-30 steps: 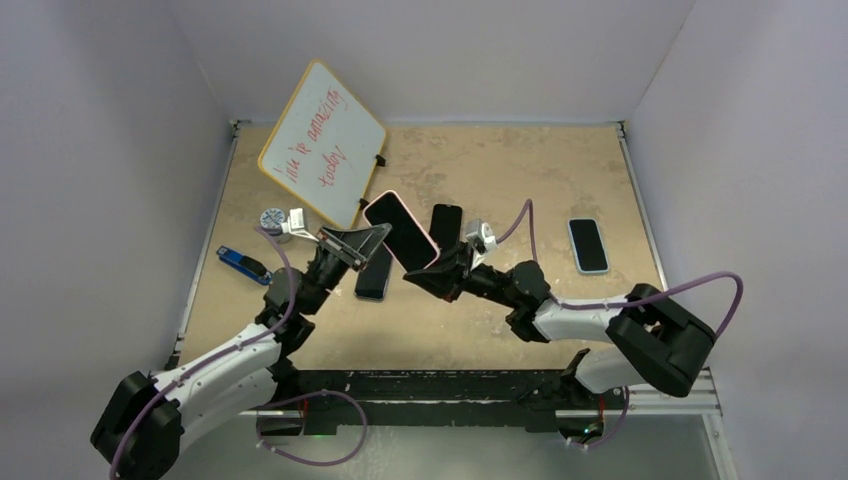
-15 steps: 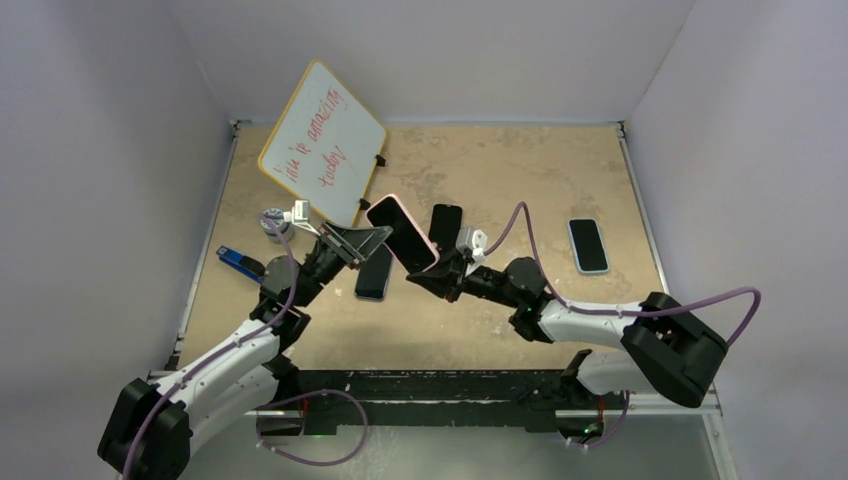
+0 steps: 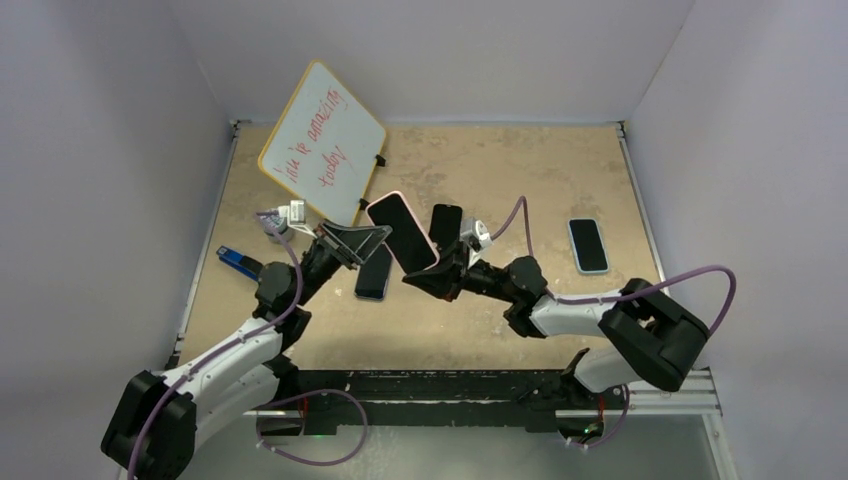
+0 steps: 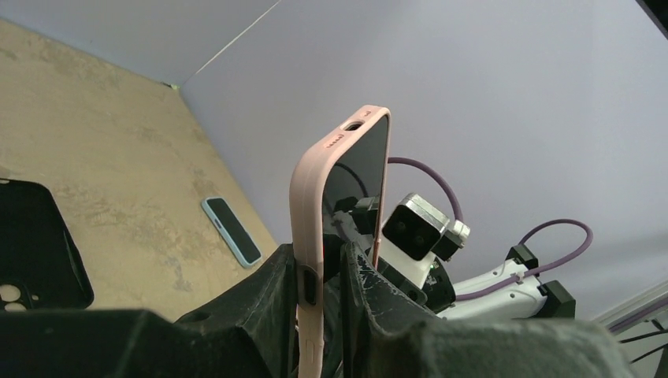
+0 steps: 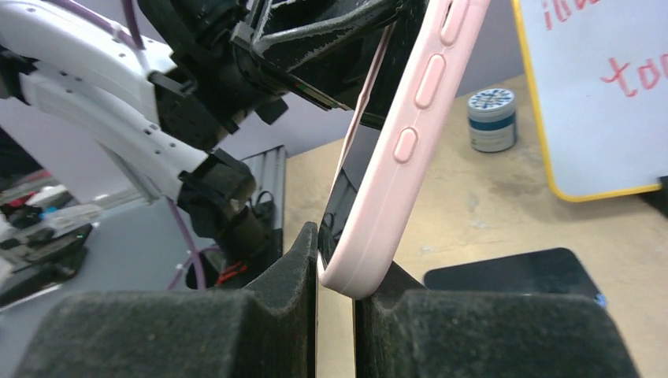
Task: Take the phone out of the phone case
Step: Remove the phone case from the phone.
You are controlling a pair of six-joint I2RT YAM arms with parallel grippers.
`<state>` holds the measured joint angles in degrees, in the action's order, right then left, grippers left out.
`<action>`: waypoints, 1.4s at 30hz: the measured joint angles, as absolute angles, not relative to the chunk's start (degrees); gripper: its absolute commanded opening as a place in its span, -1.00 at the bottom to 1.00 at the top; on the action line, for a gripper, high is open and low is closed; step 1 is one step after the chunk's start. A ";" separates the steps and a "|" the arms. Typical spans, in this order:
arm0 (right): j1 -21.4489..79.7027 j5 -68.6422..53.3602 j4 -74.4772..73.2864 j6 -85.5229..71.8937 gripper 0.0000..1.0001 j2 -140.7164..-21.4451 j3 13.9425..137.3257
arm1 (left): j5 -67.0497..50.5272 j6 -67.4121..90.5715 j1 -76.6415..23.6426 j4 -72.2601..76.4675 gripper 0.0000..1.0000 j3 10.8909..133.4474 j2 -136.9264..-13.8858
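The left gripper (image 4: 321,272) and right gripper (image 5: 335,264) are pinching, nearly closed, the pink rubbery phone case (image 5: 410,142) (dark phone (image 4: 358,181) inside); peeling one corner is coming next.

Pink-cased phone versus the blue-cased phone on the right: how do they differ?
The pink-cased phone is up in the air and tilted; the blue-cased phone lies flat on the table, screen up. The pink-cased phone is clamped by the left gripper and the right gripper; the blue-cased phone is touched by nothing. Both have dark screens and sit in their cases.
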<state>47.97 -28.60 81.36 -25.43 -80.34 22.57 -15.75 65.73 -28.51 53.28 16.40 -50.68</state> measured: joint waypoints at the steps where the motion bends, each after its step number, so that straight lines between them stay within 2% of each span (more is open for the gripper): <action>1: 47.94 -29.08 82.06 -26.83 -1.00 -80.90 22.72 | -15.81 65.28 -28.51 54.89 -1.00 15.77 -50.78; 3: 47.88 -30.15 83.13 -30.06 -1.00 -82.02 23.44 | -15.77 64.82 -28.45 57.98 -0.94 14.52 -51.00; 13: 47.88 -34.54 84.82 -37.65 -1.00 -82.43 26.94 | -16.67 63.37 -28.14 71.77 -0.36 12.71 -53.25; 18: 48.34 -38.04 84.25 -39.86 -1.00 -82.46 28.01 | -19.90 63.40 -28.38 74.91 -0.21 12.45 -55.99; 21: 48.36 -39.44 84.09 -40.62 -1.00 -82.48 28.14 | -21.10 63.44 -28.38 76.20 -0.34 12.45 -56.82; 22: 48.36 -39.79 84.09 -40.84 -1.00 -82.48 28.21 | -21.45 63.48 -28.38 76.47 -0.46 12.45 -56.88; 25: 48.34 -39.99 83.83 -41.08 -1.00 -82.48 28.21 | -21.91 64.10 -28.42 77.19 -1.00 12.40 -56.71; 34: 48.82 -37.78 81.28 -35.68 -0.91 -81.21 27.53 | -21.43 65.84 -28.97 72.55 -1.00 12.21 -52.23; 42: 49.21 -35.62 72.97 -23.59 -0.96 -75.85 26.26 | -22.85 69.87 -28.99 66.04 -1.00 14.15 -52.16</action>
<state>49.21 -35.62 72.97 -23.59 -75.85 26.26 -22.85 69.87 -28.99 66.04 14.15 -52.16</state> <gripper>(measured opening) 0.159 0.170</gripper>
